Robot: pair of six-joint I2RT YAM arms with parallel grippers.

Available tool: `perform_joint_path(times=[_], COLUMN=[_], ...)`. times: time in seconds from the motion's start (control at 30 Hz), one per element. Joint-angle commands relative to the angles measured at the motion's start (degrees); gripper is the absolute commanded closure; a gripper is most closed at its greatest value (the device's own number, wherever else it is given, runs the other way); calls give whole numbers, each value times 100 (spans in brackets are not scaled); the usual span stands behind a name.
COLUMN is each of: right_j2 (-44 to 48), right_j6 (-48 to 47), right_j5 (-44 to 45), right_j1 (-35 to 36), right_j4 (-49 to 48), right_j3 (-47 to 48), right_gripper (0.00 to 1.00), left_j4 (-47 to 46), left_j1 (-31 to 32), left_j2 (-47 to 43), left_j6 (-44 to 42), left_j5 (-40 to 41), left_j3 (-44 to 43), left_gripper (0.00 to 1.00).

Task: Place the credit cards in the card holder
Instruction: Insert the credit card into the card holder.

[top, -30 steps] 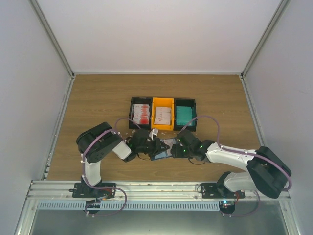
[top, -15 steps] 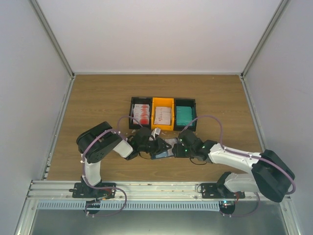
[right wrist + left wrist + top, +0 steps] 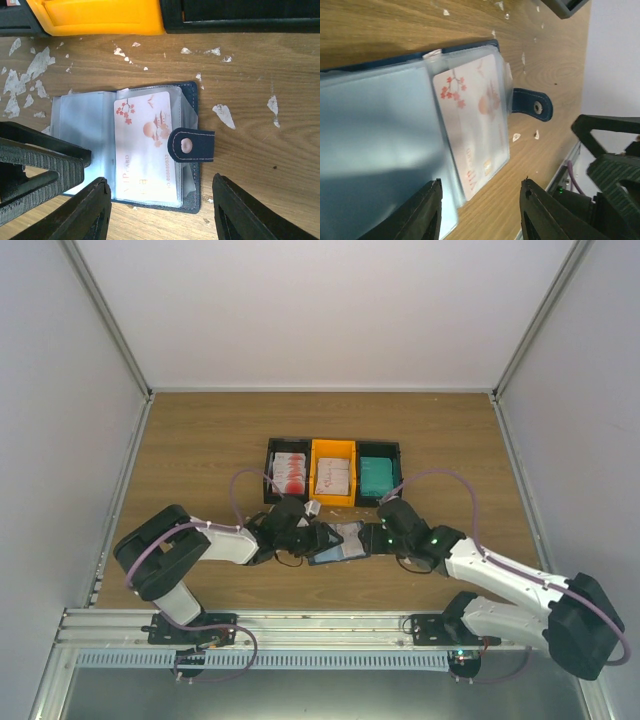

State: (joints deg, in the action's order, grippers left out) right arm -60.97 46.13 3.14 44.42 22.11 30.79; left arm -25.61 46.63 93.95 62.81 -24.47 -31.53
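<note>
The navy card holder (image 3: pixel 341 541) lies open on the table between both grippers. A white credit card with red print (image 3: pixel 145 145) sits in its clear sleeve (image 3: pixel 475 125), and the clasp tab (image 3: pixel 192 145) sticks up from the holder's right edge. My left gripper (image 3: pixel 480 212) is open at the holder's left side, one finger (image 3: pixel 422 212) over the sleeve's edge, holding nothing. My right gripper (image 3: pixel 162 212) hangs open at the holder's right edge. More credit cards fill the bins: white and red (image 3: pixel 289 471), white (image 3: pixel 332 476) and teal (image 3: pixel 378 475).
A black bin (image 3: pixel 271 476), an orange bin (image 3: pixel 333 449) and another black bin (image 3: pixel 398 476) stand in a row just behind the holder. White scraps (image 3: pixel 25 75) litter the wood around it. The left gripper's fingers (image 3: pixel 40 167) reach into the right wrist view.
My left gripper has gone from shut to open and let go of the holder's sleeve. The left arm's elbow has swung out to the left, and the right arm has drawn back to the right.
</note>
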Motion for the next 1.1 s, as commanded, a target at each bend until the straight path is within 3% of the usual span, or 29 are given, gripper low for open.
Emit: perform_joint_path(times=[0.0,0.17,0.3,0.4,0.5,0.6,0.67,1.07], right_j2=[132,68,-115,-247,-409,-613,-743,-1233], right_j6=[-201,-312,-375,-392,-398,-420,-421,-442], right_j5=[207,284,151,7,-107,-246,-277,-465], right_j1=[-47,-57,-60,-69,-65,-68,-72,-67], right_j4=[214,216,79,-59,-176,-286,-336,-697], right_j3=[254,316,227,131,35,-55,-107,-302], right_gripper=[43,43,44,50,58,61,62,66], left_j4=[684,923,927,913,980,1232,1347,1378], left_j1=[48,54,104,126,144,144,144,144], left_j2=[-278,-65,67,62,117,272,379,723], left_j6=[-320,-489,-574,-601,-611,-576,-534,-591], left_j5=[427,428,434,454,494,589,639,696], left_j3=[-47,-366,-553,-620,-702,-859,-926,-1181], left_gripper=[56,59,77,88,86,72,70,88])
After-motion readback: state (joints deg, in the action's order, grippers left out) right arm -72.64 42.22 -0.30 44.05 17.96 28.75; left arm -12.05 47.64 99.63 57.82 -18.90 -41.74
